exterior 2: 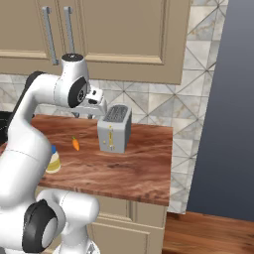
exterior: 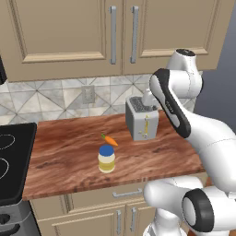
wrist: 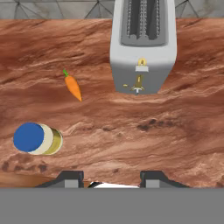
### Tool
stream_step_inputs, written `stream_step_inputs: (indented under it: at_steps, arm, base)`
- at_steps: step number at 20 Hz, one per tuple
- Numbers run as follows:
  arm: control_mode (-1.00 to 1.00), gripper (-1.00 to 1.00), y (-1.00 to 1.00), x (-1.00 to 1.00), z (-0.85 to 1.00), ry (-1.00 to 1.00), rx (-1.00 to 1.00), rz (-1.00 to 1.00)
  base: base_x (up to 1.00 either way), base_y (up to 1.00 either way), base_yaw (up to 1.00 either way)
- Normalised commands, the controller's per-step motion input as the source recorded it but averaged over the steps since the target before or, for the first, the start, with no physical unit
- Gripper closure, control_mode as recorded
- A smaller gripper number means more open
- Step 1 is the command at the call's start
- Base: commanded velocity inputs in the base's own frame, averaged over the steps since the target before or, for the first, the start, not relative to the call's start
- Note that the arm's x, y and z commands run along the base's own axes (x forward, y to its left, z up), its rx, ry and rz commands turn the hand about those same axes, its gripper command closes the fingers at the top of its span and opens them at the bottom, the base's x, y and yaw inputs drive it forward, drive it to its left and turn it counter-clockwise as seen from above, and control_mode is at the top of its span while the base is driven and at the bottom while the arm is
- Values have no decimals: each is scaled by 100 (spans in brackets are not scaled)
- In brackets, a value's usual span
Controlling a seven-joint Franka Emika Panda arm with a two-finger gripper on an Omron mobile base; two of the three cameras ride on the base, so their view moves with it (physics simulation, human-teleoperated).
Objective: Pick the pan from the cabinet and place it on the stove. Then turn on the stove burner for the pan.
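The gripper [wrist: 111,177] hangs above the wooden counter [wrist: 175,140], its two dark fingertips [wrist: 70,178] standing apart with nothing between them and touching nothing. Below it lie a grey toaster [wrist: 142,48], a small carrot [wrist: 72,86] and a jar with a blue lid [wrist: 36,138]; no lettering can be read on any of them. The pan is hidden from sight. The tan cabinet [exterior: 64,32] hangs closed on the wall above the counter, over the gripper, its silver bar handles [exterior: 113,34] side by side. The black stove [exterior: 11,161] lies at the counter's left end, well apart from the gripper.
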Motion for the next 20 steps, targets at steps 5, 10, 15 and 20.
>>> stream_step_inputs:
  at_steps: [5, 10, 15, 20]
  arm:
    - [-100, -100, 0, -19, -1, -1, -1, 0]
    - [-100, -100, 37, -33, -2, -8, -2, 0]
    - [-100, -100, 53, -34, 18, -23, -4, 0]
    - [-100, -100, 29, -31, 45, -29, -2, 0]
  base:
    - [0, 0, 0]
    - [0, 0, 0]
    - [0, 0, 0]
    - [0, 0, 0]
